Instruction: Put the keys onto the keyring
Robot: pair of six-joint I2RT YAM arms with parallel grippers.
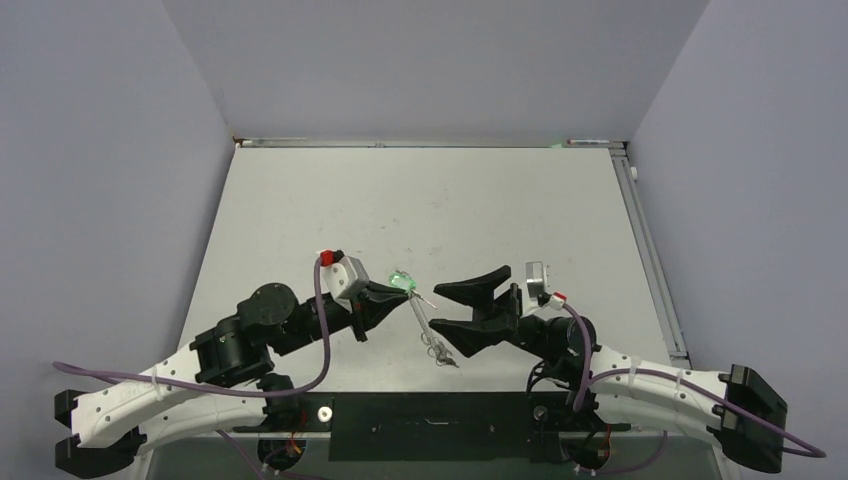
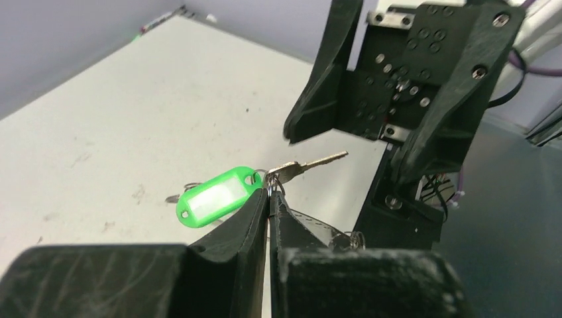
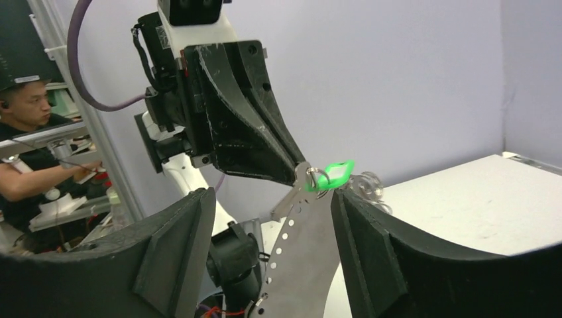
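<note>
My left gripper (image 2: 270,192) is shut, its tips pinching a small wire ring, the keyring (image 2: 276,180). On that ring hang a bright green plastic tag (image 2: 215,197) and a silver key (image 2: 310,163) that points toward my right gripper. A grey perforated strip (image 3: 305,258) runs down from the ring to a bunch of further rings and keys (image 1: 440,355) well above the table. My right gripper (image 1: 440,305) faces the left one, open. The key and strip lie just in front of its fingers (image 3: 192,232), and neither finger touches them.
The white table (image 1: 450,210) stretches away behind both grippers to a metal rail (image 1: 430,143) at its far edge. Grey walls (image 1: 100,200) close in on three sides. The arm bases and purple cables (image 1: 320,350) sit at the near edge.
</note>
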